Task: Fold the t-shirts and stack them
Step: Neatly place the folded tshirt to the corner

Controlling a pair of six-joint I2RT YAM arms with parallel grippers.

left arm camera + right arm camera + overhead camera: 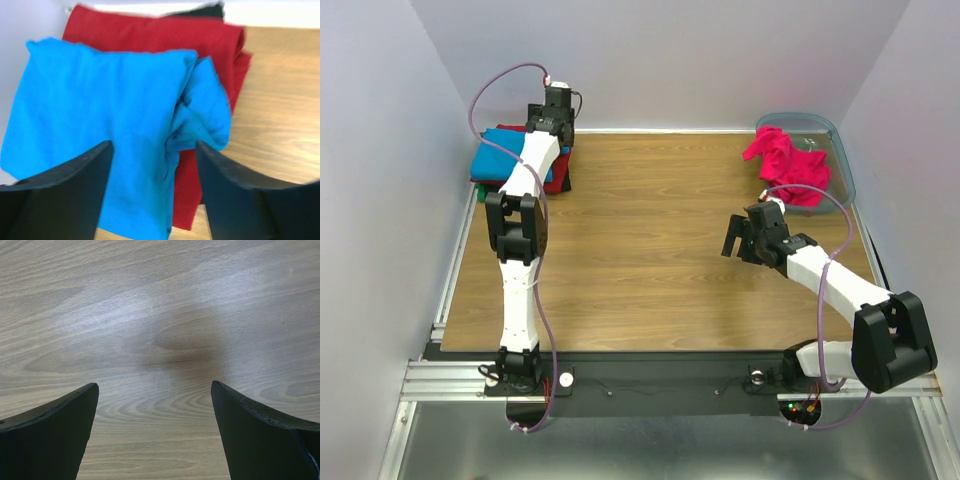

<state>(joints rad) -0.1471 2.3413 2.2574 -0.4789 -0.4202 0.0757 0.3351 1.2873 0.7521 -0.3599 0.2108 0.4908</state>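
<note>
Blue shirt (100, 95) placed; left gripper (154, 147) wide above it; right gripper (155, 387) wide, empty; I'd grab pink shirt (785, 160) next.

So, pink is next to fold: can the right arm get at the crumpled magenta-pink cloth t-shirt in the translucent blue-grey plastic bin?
Probably yes: the right gripper hangs open over bare table close by, the magenta-pink t-shirt lies uncovered in the open-topped bin, and nothing stands between them.
</note>
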